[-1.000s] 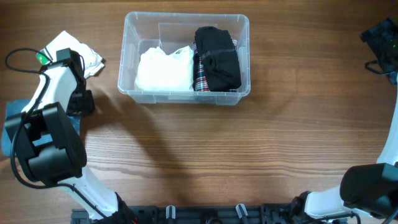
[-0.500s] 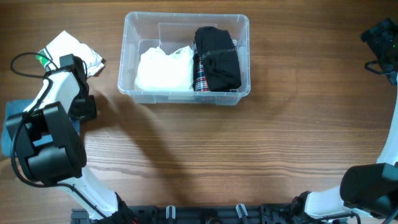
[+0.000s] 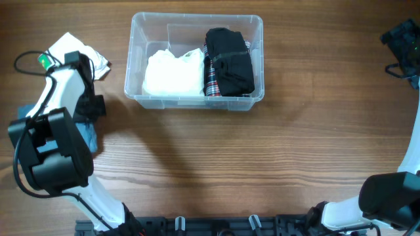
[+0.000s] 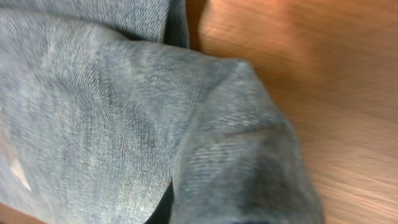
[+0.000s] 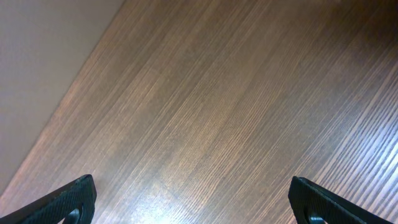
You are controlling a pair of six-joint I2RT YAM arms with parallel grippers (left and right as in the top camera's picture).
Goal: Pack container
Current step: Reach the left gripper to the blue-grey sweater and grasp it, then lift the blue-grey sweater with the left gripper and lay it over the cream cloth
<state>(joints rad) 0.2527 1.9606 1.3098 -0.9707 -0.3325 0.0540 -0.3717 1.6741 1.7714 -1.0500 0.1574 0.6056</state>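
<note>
Blue denim cloth (image 4: 124, 118) close against left claw (image 3: 88, 118), gripped by it, right claw (image 5: 193, 202) fingers apart above table (image 3: 262, 151), container (image 3: 197, 15) holding folded clothes (image 3: 174, 73)

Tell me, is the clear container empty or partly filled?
Partly filled: the container holds white cloth and black cloth, side by side.

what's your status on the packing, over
Right gripper open over table. Left gripper down at denim. Container holds white garment, black garment. Nothing across its opening.
</note>
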